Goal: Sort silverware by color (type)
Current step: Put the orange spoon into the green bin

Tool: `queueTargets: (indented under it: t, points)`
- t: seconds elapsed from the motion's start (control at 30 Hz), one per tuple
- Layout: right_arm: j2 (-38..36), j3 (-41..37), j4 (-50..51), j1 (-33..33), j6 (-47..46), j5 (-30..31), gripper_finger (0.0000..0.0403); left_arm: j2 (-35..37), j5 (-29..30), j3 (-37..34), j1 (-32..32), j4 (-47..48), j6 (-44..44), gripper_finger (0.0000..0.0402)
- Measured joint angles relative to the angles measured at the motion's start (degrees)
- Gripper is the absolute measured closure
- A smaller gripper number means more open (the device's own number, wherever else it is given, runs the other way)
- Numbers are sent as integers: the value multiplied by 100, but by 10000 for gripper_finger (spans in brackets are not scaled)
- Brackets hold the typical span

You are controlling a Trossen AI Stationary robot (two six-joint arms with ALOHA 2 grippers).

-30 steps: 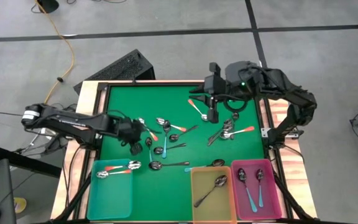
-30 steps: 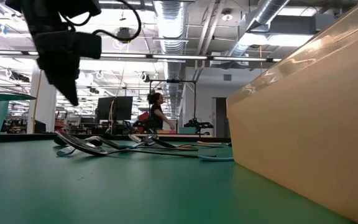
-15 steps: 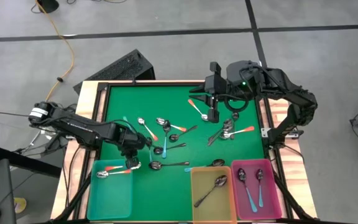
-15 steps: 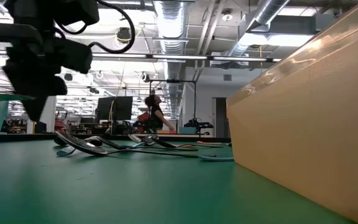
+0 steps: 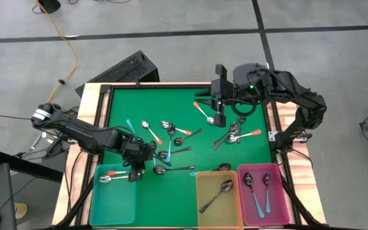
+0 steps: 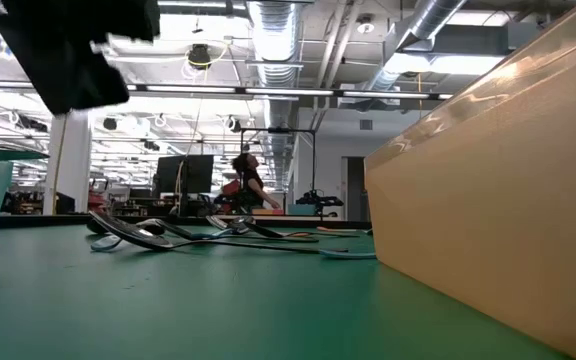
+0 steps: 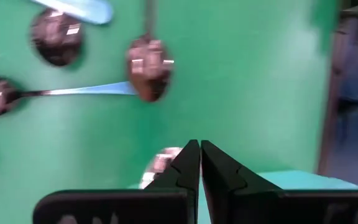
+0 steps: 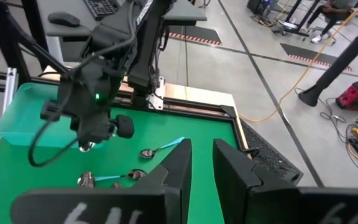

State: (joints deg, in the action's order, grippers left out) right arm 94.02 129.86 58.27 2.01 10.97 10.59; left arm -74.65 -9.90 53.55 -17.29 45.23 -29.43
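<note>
Silverware lies scattered on the green mat (image 5: 184, 102): a cluster of spoons (image 5: 171, 139) in the middle, another cluster (image 5: 235, 134) to the right, and an orange-handled spoon (image 5: 203, 110) farther back. My left gripper (image 5: 135, 174) hangs shut over the far right corner of the teal bin (image 5: 110, 201), with nothing between its fingers. A spoon bowl (image 7: 160, 163) shows just past its fingertips (image 7: 188, 163). An orange-handled spoon (image 5: 112, 174) lies in that bin. My right gripper (image 5: 218, 119) waits high over the far middle of the mat, its fingers slightly apart (image 8: 202, 163) and empty.
The yellow bin (image 5: 217, 203) holds one dark spoon. The pink bin (image 5: 264, 207) holds two blue-handled spoons. All three bins stand along the near edge. A raised wooden rim (image 5: 101, 105) frames the mat. A black wedge-shaped box lies beyond the far left corner. A person (image 6: 251, 180) stands far behind.
My left gripper has swung from the left side of the mat toward the near edge, rising a little and turning, and now hangs over the teal bin's far right corner. It has stayed shut. The spoons have not moved.
</note>
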Motion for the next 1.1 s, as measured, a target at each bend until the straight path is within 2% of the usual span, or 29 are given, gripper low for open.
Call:
queueTargets:
  t: [0.1, 0.27, 0.4, 0.7, 0.9, 1.1]
  points:
    - [0, 0, 35, 97, 6, 0, 321, 0, -20, 184, -226, 46, -64, 401]
    - [-32, 2, 195, 184, 3, -1, 321, 0, 1221, 418, -486, 112, -121, 401]
    - [-23, 2, 313, 209, 1, 0, 321, -61, 1705, 419, -378, 455, -150, 401]
    - [-14, 2, 307, 205, -56, -2, 321, -923, 1718, 417, -313, 776, 57, 401]
    - [-11, 2, 315, 218, -195, -2, 321, -1513, 928, 414, -316, 780, 266, 401]
    - [-11, 2, 382, 209, -150, -2, 321, -1368, 476, 665, -362, 832, -16, 401]
